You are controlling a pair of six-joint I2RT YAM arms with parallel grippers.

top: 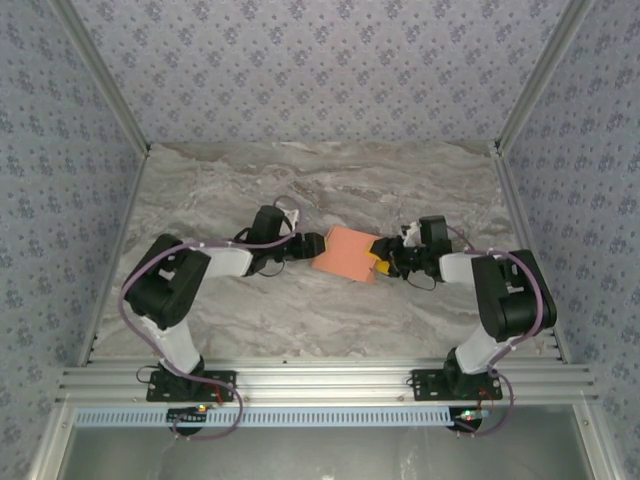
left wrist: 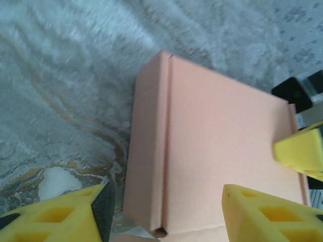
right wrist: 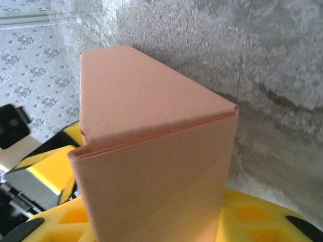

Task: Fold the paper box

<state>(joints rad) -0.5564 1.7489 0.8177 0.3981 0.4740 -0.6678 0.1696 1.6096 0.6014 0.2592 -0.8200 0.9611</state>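
The paper box (top: 347,253) is salmon-orange card folded into a small closed rectangular shape, lying mid-table between both arms. My left gripper (top: 316,243) is at its left end. In the left wrist view the paper box (left wrist: 222,146) lies ahead of the left gripper (left wrist: 166,199), whose yellow fingers (left wrist: 60,217) stand apart, the left pad clear of the card. My right gripper (top: 385,258) is at the box's right end. In the right wrist view the paper box (right wrist: 151,151) sits between the right gripper's (right wrist: 156,224) fingers (right wrist: 262,217), which press its sides.
The tabletop (top: 250,310) is grey marble-patterned. Patterned walls (top: 320,70) enclose it at the back and sides. An aluminium rail (top: 320,385) runs along the near edge, where both arm bases are bolted.
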